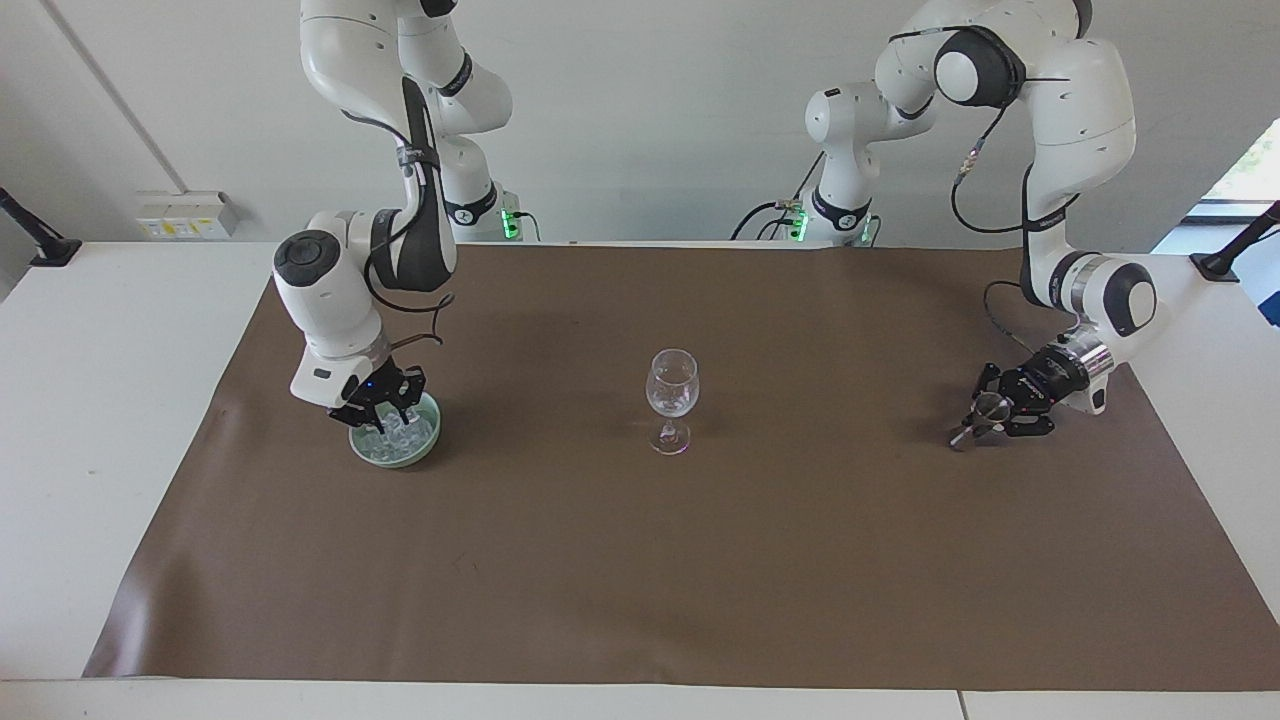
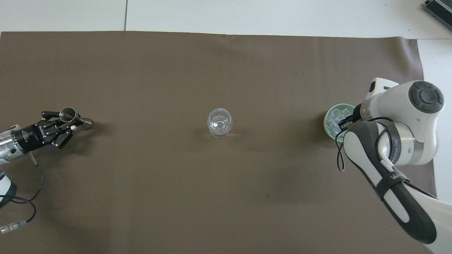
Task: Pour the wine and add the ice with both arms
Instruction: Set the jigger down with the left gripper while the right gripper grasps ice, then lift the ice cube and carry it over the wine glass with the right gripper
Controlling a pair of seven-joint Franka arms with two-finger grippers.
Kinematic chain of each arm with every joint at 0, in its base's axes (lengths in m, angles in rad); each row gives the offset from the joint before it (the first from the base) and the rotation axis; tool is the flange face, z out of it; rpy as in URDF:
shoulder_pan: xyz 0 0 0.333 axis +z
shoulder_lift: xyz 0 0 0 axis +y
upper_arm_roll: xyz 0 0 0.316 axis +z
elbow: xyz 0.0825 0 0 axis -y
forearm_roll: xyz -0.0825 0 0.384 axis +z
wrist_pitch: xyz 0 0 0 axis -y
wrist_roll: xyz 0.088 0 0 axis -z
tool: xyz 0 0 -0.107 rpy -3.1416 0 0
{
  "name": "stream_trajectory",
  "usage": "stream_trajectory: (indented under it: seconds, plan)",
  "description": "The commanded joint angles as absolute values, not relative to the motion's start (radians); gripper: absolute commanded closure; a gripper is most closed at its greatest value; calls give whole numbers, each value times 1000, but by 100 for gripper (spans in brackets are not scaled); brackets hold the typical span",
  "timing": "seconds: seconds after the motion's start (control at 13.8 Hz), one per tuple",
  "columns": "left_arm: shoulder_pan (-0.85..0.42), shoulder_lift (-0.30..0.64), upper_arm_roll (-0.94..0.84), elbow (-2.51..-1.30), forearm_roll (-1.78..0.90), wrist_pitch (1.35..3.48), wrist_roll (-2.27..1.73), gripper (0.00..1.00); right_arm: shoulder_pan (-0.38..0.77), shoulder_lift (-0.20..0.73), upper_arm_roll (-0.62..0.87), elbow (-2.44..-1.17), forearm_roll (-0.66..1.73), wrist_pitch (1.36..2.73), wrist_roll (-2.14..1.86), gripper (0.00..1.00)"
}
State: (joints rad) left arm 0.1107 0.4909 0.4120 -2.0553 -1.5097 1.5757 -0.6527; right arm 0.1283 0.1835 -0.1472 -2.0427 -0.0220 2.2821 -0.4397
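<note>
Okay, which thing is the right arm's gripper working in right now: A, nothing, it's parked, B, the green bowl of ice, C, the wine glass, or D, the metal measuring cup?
B: the right gripper reaches down into the green bowl among the ice.

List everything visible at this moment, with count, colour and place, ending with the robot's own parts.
Wine glass: one, clear, upright at the mat's middle.
Bowl: one, pale green, toward the right arm's end.
Ice: several clear cubes, in the bowl.
Jigger: one, silver metal, tilted in the left gripper, toward the left arm's end.
Mat: one, brown, covering the white table.
Left gripper: black, shut on the jigger, low over the mat.
Right gripper: black, down in the bowl among the ice.
</note>
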Motion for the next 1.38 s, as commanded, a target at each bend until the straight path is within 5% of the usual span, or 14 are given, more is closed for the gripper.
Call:
stream_trajectory:
  seconds: [0.0,0.43,0.51,0.87,1.3]
  plan:
    - [115,491,428,-2063,-1529,1554,-638,68,132,118,-143,-2020,-15,2223,-347,100]
    - [115,494,439,-2045,-1520,1551,-641,28,133,-20,-118,-1996,-15,2059,-226,100]
    - [114,494,442,-2030,-1514,1561,-643,0,133,-46,-118,-1993,-15,2030,-215,100]
    - [112,492,443,-1944,-1381,1568,-643,0,133,-94,-112,-1882,-14,1832,-169,100]
    - [107,480,463,-1823,-1151,1566,-630,0,133,-92,11,-1861,46,1816,20,100]
